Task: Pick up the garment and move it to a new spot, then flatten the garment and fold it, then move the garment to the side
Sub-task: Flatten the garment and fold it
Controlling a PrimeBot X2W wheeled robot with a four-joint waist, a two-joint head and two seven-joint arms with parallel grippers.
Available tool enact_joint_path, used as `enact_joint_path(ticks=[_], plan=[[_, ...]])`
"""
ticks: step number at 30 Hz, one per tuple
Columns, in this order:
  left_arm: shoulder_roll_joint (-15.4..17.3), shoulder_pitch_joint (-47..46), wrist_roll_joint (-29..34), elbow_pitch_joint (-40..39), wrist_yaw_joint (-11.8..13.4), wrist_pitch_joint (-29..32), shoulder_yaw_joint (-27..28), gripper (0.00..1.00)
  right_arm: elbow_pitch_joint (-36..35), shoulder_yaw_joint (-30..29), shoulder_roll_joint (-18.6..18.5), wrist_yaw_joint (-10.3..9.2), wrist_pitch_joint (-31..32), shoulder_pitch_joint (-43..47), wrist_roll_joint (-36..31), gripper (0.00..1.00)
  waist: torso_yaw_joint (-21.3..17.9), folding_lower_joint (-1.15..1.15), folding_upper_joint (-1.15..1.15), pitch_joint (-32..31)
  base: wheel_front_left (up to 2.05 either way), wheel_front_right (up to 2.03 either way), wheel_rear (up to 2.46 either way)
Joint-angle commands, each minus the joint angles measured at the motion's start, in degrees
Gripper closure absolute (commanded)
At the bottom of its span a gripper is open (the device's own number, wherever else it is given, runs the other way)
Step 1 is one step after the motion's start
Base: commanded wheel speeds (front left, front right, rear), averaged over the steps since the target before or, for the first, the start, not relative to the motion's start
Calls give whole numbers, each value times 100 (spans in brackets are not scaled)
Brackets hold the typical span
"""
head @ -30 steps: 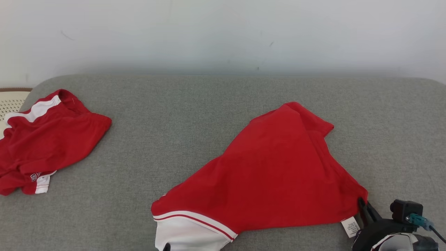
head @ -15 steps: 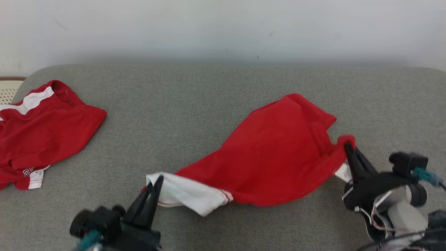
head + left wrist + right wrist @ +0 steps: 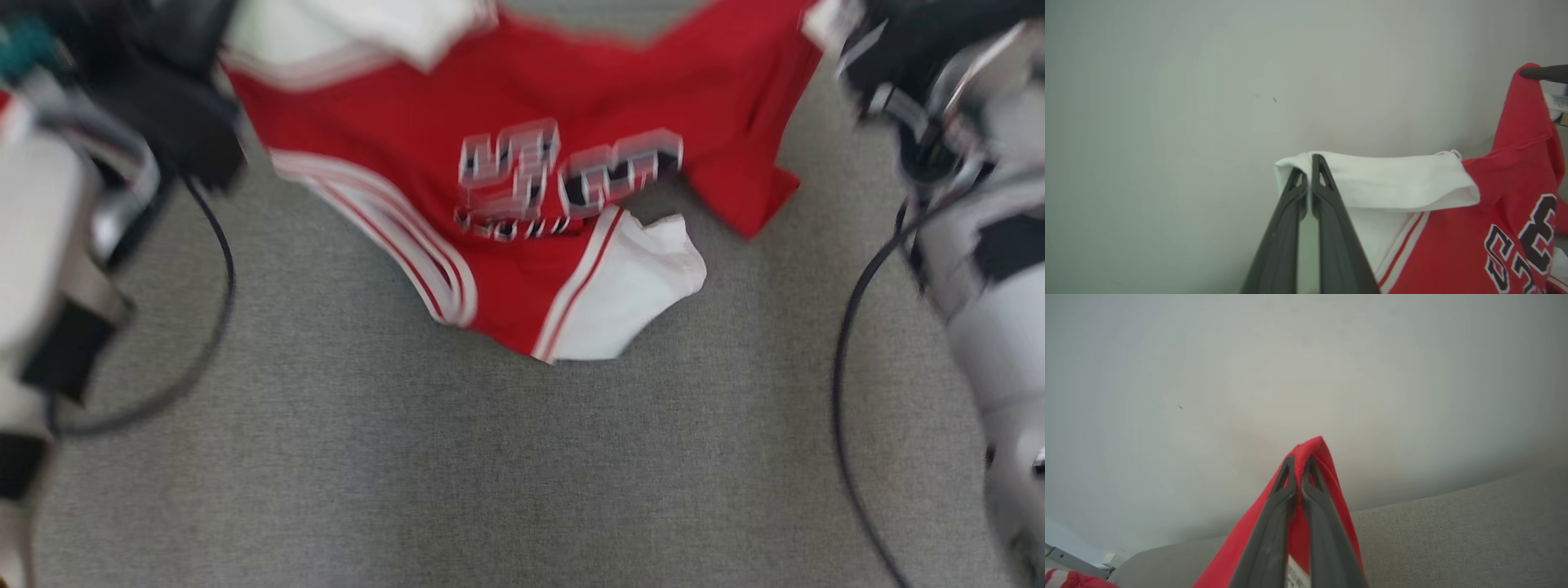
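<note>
The left gripper [image 3: 1309,167] is pinched tight on the white sleeve of the red shirt [image 3: 531,98], and the right gripper [image 3: 1299,462] is clamped on a red corner. The shirt hangs stretched between them over the grey couch [image 3: 408,457], its lettering facing the head camera, blurred.

We have lifted the garment [image 3: 384,106] off the grey surface [image 3: 408,457]. It now hangs spread between left gripper [image 3: 1307,163] and right gripper [image 3: 1299,459], with the lettering facing us. Head camera has tipped downward.
</note>
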Motion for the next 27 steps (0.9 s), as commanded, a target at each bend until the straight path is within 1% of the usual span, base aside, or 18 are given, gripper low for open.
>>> enact_joint_path(ticks=[1, 3, 5, 6, 11, 15, 18, 19, 20, 22, 25, 26, 27], plan=[[83, -501, -185, 288, 10, 104, -85, 100, 267, -112, 54, 3, 41, -494, 139, 100, -235, -2, -2, 586, 0, 0, 0], [57, -1179, -353, 690, 10, 207, -103, 100, 669, -209, 34, 3, -27, -1117, 34, 100, -266, -2, -2, 695, 0, 0, 0], [32, -1746, -445, 1096, 10, 217, -152, 100, 1065, -310, 143, 3, -99, -1636, -30, 100, -315, -2, -2, 726, 0, 0, 0], [32, -1746, -445, 1096, 10, 217, -152, 100, 1065, -310, 143, 3, -99, -1636, -30, 100, -315, -2, -2, 726, 0, 0, 0], [-126, -3001, -403, 1917, 9, 104, -317, 100, 1965, -581, 268, 3, -339, -2838, -244, 100, -434, -2, -2, 640, 0, 0, 0], [-316, -3740, -246, 2542, 33, -60, -396, 100, 2571, -713, 363, 3, -595, -3529, -484, 100, -475, -2, -2, 525, 0, 0, 0], [-471, -4290, -173, 2884, 66, -197, -404, 100, 2839, -782, 355, 3, -737, -3976, -677, 100, -495, -2, -2, 465, 0, 0, 0], [-548, -4440, -182, 2987, 96, -245, -387, 100, 2902, -809, 321, 3, -782, -4089, -744, 100, -486, -2, -2, 460, 0, 0, 0], [-681, -4661, -164, 3193, 135, -320, -393, 100, 2998, -807, 211, 3, -810, -4251, -921, 100, -453, -2, -2, 464, 0, 0, 0], [-775, -4873, -84, 3386, 160, -356, -472, 100, 3042, -854, 139, 3, -849, -4420, -1103, 100, -408, -2, -2, 494, 0, 0, 0], [-920, -5154, -68, 3613, 191, -492, -490, 100, 3075, -948, 144, 3, -922, -4612, -1268, 100, -391, -2, -2, 637, 0, 0, 0], [-937, -5210, 39, 3697, 161, -513, -605, 100, 3085, -971, 180, 3, -923, -4589, -1300, 100, -392, -2, -2, 693, 0, 0, 0], [-946, -5300, 15, 3734, 185, -629, -609, 100, 3091, -1001, 176, 3, -952, -4587, -1345, 100, -394, -2, -2, 758, 0, 0, 0]])
